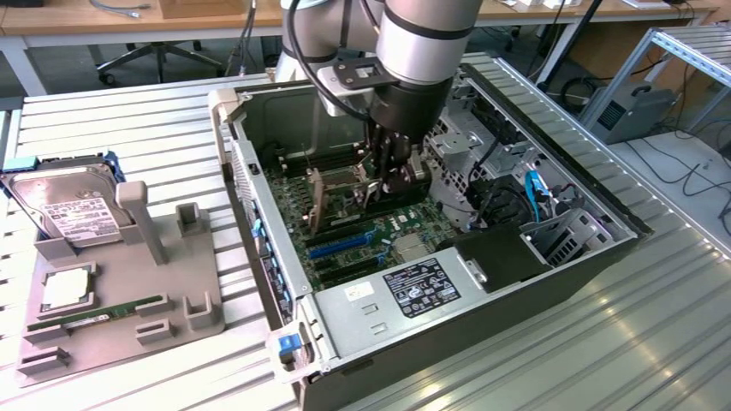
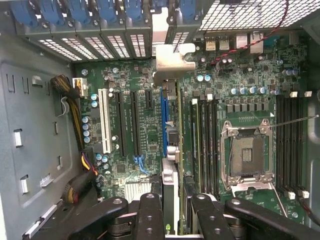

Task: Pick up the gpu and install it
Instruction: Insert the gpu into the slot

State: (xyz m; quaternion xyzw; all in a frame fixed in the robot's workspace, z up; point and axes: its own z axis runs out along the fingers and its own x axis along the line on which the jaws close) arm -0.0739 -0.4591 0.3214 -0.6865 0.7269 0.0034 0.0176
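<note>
I was inside the open computer case (image 1: 246, 128), and my gripper (image 1: 383, 184) had its jaws closed narrowly on the gpu (image 1: 339, 193), gripping the thin board on both faces. The pick-up was done; the step in hand was the install.

My landmark was the long blue slot (image 2: 163, 115) on the motherboard (image 2: 125, 80). In the wrist view the gpu (image 2: 171, 165) showed edge-on between my fingers (image 2: 150, 215), running parallel to the blue slot and just beside it, on the side nearer the CPU socket (image 2: 248, 150). The silver bracket (image 2: 172, 62) at its far end sat beyond the end of the blue slot, near the row of rear openings in the case wall. I could not tell whether the card's lower edge was touching the slot or hanging above it.

By my judgement, the card was not yet seated. Seating it called for its contact edge to lie squarely over the blue slot rather than beside it, the board upright and not tilted, and the bracket in line with its rear opening. It also called for a straight, even push, since a skewed press could jam the edge or strain the board.

The hard drive (image 1: 71, 210) lay well apart from the blue slot, outside the case.
</note>
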